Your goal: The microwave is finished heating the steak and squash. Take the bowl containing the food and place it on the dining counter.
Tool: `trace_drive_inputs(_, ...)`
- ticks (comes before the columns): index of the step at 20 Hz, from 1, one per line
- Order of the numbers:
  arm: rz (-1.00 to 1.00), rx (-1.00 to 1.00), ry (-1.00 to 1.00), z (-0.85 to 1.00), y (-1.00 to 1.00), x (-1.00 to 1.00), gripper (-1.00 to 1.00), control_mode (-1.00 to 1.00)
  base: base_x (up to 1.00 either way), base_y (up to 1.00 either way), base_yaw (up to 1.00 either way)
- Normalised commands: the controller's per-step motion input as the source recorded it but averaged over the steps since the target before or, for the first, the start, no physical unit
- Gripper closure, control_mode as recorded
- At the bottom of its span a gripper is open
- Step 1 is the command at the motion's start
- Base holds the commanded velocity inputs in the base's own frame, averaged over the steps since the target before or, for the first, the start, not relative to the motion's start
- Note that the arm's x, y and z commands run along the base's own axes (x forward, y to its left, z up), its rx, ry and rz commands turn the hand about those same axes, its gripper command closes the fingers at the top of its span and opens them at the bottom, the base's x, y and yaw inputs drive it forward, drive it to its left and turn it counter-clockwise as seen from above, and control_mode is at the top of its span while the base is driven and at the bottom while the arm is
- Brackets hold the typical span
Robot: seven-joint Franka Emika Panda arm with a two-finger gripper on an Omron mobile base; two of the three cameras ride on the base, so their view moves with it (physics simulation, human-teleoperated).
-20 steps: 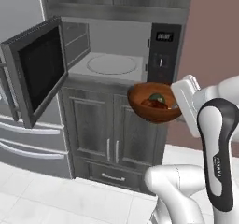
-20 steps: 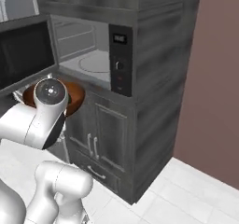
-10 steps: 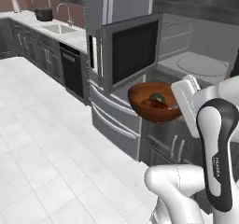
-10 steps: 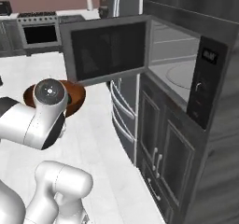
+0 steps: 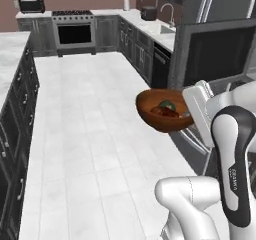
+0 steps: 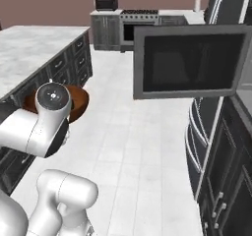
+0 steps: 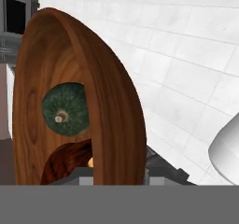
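I see the round shiny brown wooden bowl (image 5: 165, 117) up in the air over the white floor. Inside it sit the small dark green round squash (image 7: 65, 108) and, touching it, the small reddish-brown steak chunk (image 7: 67, 162). The black microwave door (image 6: 189, 62) hangs open. The white marble dining counter (image 6: 34, 48) is nearby.

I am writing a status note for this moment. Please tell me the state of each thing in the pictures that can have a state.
bowl: held in the air above the floor, upright, not yet on any counter.
squash: inside the bowl.
steak: inside the bowl, beside the squash.
gripper: shut on the bowl's rim.
microwave: door swung open.
dining counter: nothing set on the part seen.
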Motion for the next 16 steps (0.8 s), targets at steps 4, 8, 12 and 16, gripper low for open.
trace_drive_inputs(4, 0.0, 0.0, 0.0, 0.0, 0.0, 0.0, 1.0, 1.0, 0.25, 0.55, 0.43)
trace_drive_inputs(8, 0.0, 0.0, 0.0, 0.0, 0.0, 0.0, 1.0, 1.0, 0.34, 0.39, 0.54)
trace_drive_inputs(12, 0.0, 0.0, 0.0, 0.0, 0.0, 0.0, 1.0, 1.0, 0.31, 0.27, 0.59)
trace_drive_inputs(16, 0.0, 0.0, 0.0, 0.0, 0.0, 0.0, 1.0, 1.0, 0.61, 0.31, 0.5)
